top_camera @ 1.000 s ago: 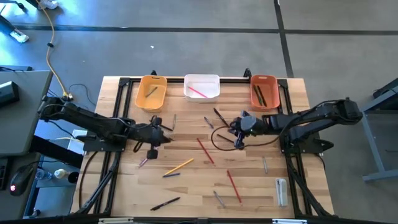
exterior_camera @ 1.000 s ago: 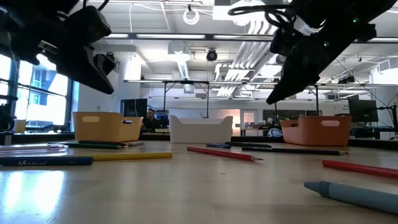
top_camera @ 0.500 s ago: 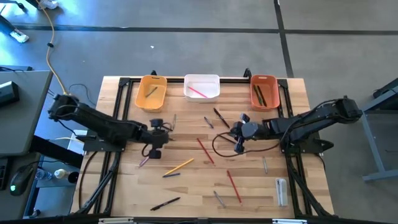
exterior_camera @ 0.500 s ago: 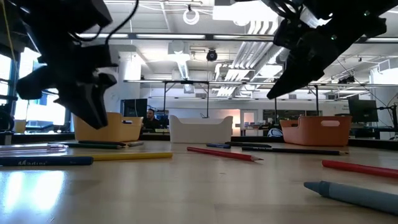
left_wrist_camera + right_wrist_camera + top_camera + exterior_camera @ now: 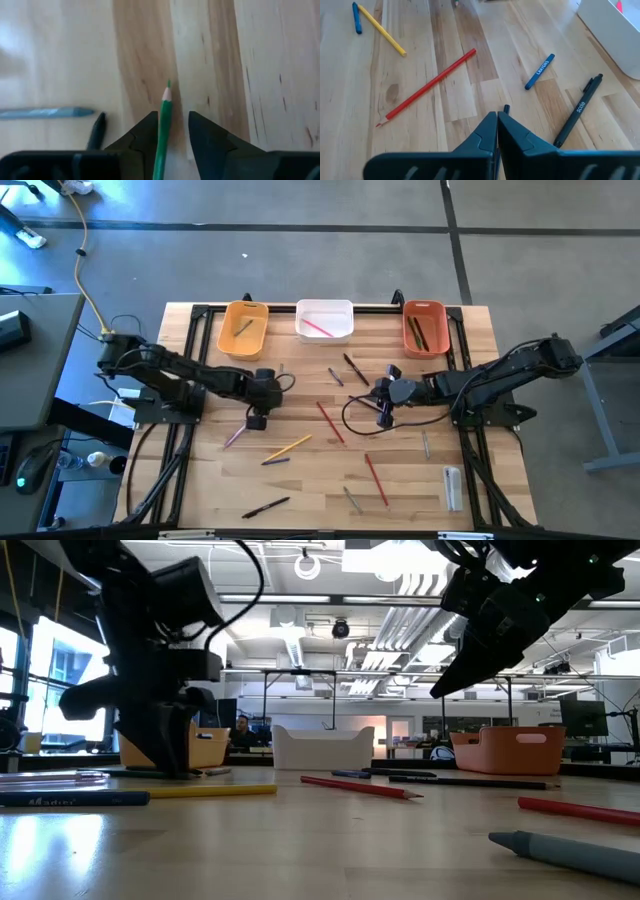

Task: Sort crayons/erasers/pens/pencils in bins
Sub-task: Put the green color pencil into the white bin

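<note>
Left claw (image 5: 170, 131) straddles a green pencil (image 5: 163, 131) on the desk (image 5: 300, 480), its fingers parted to either side of the shaft.

The pencil lies flat in the desk's left half, below the yellow bin (image 5: 243, 329); white bin (image 5: 324, 321) and red bin (image 5: 424, 326) line the far edge. Right claw (image 5: 497, 121) hangs near the desk's middle, pinched closed on nothing, with a black pen (image 5: 577, 111) just beside it.

high: straight down, far, whole light wooden slatted bench (image 5: 300, 480)
low: bench-level, facing room
wrists: close, bench surface
</note>
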Tool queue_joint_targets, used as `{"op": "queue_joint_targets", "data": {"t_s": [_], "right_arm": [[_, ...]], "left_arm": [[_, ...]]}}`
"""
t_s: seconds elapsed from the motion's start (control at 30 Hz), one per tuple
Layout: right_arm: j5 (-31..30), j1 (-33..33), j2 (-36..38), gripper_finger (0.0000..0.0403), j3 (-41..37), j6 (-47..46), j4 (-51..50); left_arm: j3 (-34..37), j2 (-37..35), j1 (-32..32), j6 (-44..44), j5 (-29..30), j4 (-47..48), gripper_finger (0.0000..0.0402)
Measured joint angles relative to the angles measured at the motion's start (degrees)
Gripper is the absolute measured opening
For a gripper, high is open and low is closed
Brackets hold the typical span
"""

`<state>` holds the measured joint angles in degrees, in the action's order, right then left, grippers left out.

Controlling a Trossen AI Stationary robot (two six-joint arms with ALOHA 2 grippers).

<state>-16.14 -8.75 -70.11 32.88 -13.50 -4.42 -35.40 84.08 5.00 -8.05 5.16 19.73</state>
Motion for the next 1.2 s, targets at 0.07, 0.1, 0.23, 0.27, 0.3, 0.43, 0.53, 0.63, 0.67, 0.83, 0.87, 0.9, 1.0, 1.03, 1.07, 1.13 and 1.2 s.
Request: {"op": "queue_joint_targets", "data": {"t_s": [0.07, 0.1, 0.23, 0.27, 0.3, 0.43, 0.53, 0.63, 0.67, 0.83, 0.87, 0.9, 1.0, 1.03, 1.07, 1.13, 1.2], "right_arm": [[0.0, 0.0, 0.0, 0.0004, 0.0, 0.0, 0.01], [0.0, 0.0, 0.0, 0.0004, 0.0, 0.0, 0.01], [0.0, 0.0, 0.0, 0.0004, 0.0, 0.0, 0.12], [0.0, 0.0, 0.0, 0.0004, 0.0, 0.02, 0.22], [0.0, 0.0, 0.0, 0.0004, 0.0, 0.0, 0.32], [0.0, 0.0, -0.02, 0.0004, 0.0, 0.02, 0.55], [0.0, 0.0, -0.02, 0.0004, 0.0, 0.02, 0.86], [0.0, 0.0, -0.02, 0.0004, 0.0, 0.48, 1.29], [0.0, 0.0, -0.02, 0.0004, 0.02, 0.48, 1.43], [0.0, 0.0, -0.02, 0.0004, 0.02, 0.66, 1.54], [0.0, 0.0, -0.02, 0.0004, 0.02, 0.66, 1.54], [0.0, 0.0, -0.02, 0.0004, 0.02, 0.66, 1.55], [0.0, 0.0, -0.02, 0.0004, 0.02, 0.68, 1.61], [0.0, 0.0, -0.02, 0.0004, 0.02, 0.68, 1.62], [0.0, 0.0, -0.02, 0.0004, 0.02, 0.68, 1.65], [0.0, 0.0, -0.02, 0.0004, 0.02, 0.68, 1.67], [0.0, 0.0, -0.02, 0.0004, 0.02, 0.74, 1.67]], "left_arm": [[-0.94, 2.07, 0.42, -0.14, -0.65, 0.26, 0.0087], [-1.44, 2.9, 0.64, -0.17, -0.52, 0.51, 0.0082], [-3.27, 5.25, 1.37, -1.62, -1.11, 2.4, 0.006], [-3.51, 5.46, 1.46, -1.82, -1.13, 2.6, 0.0053], [-3.75, 5.58, 1.46, -2.07, -1.17, 2.81, 0.0046], [-4.89, 5.88, 1.5, -2.25, -1.42, 3.75, 0.0017], [-5.6, 5.98, 1.24, -2.98, -1.37, 3.62, 0.0005], [-6.57, 6.25, 1.28, -3.1, -1.28, 3.41, 0.0005], [-7.04, 6.31, 1.28, -3.1, -1.23, 3.22, 0.0005], [-10.36, 6.22, 1.42, -4.12, -1.09, 4.2, 0.0], [-11.22, 6.21, 1.41, -4.4, -1.06, 4.49, 0.0], [-12.07, 6.19, 1.39, -4.59, -0.99, 4.66, 0.0], [-15.13, 6.17, 1.41, -4.61, -0.42, 5.83, 0.0], [-16.18, 6.14, 1.42, -4.61, 0.06, 6.11, 0.0], [-17.21, 6.12, 1.42, -4.61, 0.46, 6.34, 0.0001], [-19.01, 6.11, 1.73, -4.87, 0.66, 6.57, 0.0001], [-20.69, 6.11, 2.35, -5.05, 0.92, 6.64, 0.0001]]}}
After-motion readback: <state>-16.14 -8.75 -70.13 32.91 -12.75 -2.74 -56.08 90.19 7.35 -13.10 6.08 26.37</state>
